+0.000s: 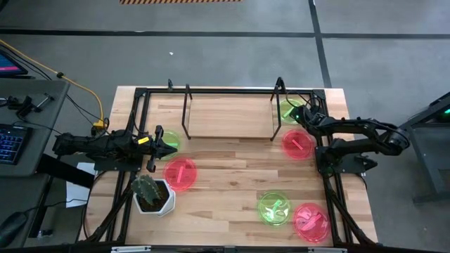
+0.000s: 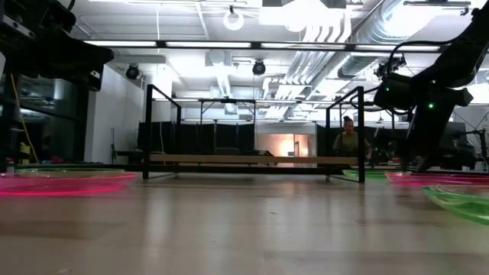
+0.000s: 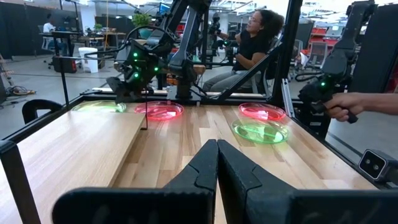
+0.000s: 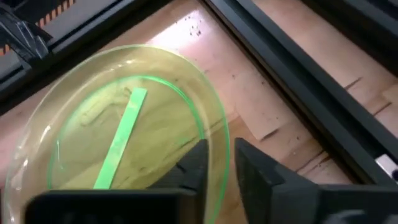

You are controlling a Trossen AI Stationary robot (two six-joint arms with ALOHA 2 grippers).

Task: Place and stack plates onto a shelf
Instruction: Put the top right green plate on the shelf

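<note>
We see the right pincer (image 4: 217, 165) closing on a green plate's (image 4: 124, 124) rim beside the shelf (image 1: 228, 116); the left pincer (image 3: 217, 163) waits, fingers together.

The floor (image 1: 225, 49) around the table was grey concrete with dark seams. Bright strip lights (image 2: 229, 44) and silver ducts (image 2: 348, 34) hung under the white ceiling. A desk with a keyboard (image 1: 10, 144) stood beside.

A robotics lab in an open industrial hall — exposed ceiling ducts (image 2: 359, 27) and strip lights overhead, grey concrete floor (image 1: 211, 56), more robot arms (image 3: 186, 43) on benches, a seated person (image 3: 255, 46) nearby.
</note>
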